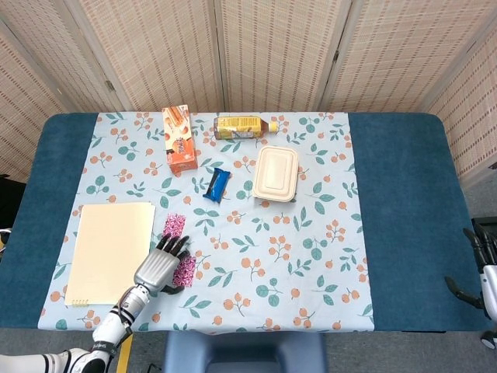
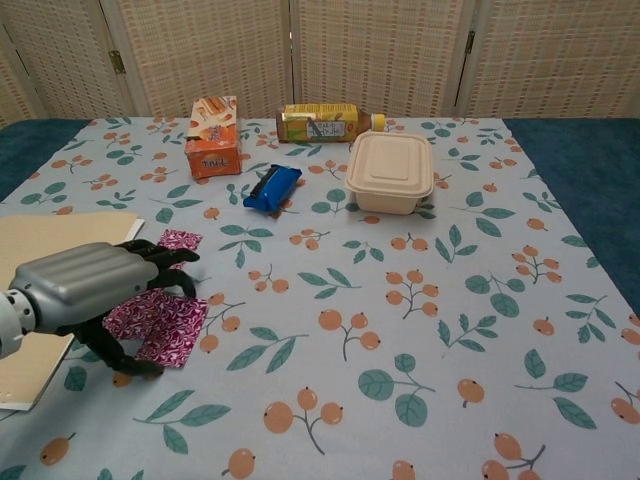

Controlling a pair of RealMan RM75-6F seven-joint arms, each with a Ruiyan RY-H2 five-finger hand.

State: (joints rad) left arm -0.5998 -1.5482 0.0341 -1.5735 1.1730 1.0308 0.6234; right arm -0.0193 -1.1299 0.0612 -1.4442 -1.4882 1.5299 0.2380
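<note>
**Left hand rests on the pink wrappers at lower left**

The left hand (image 2: 85, 290) sits in the lower left of both views, palm down, its dark fingers (image 2: 165, 262) curled over a pink patterned wrapper (image 2: 165, 325) that lies flat on the flowered cloth (image 2: 400, 300). The fingertips touch the wrapper and the thumb reaches down at its near edge; whether the wrapper is truly pinched or only pressed under the hand cannot be told. A second pink patterned wrapper (image 2: 180, 239) shows just beyond the fingers, toward the middle of the frame; in the head view it (image 1: 173, 225) lies just above the hand, with the first one (image 1: 185, 272) beside the hand's right edge.

Just left of the hand lies a cream notepad (image 1: 112, 249), flat on the cloth. Across the upper middle of the surface (image 1: 404, 202) stand an orange snack box (image 1: 179, 140), a yellow bottle (image 1: 242, 127) on its side, a blue snack bar (image 1: 217, 185) and a closed beige lunch box (image 1: 276, 173), all well apart from the hand.

The right hand (image 1: 483, 268) shows only at the far right edge of the head view, off the surface, fingers loosely apart and holding nothing.
</note>
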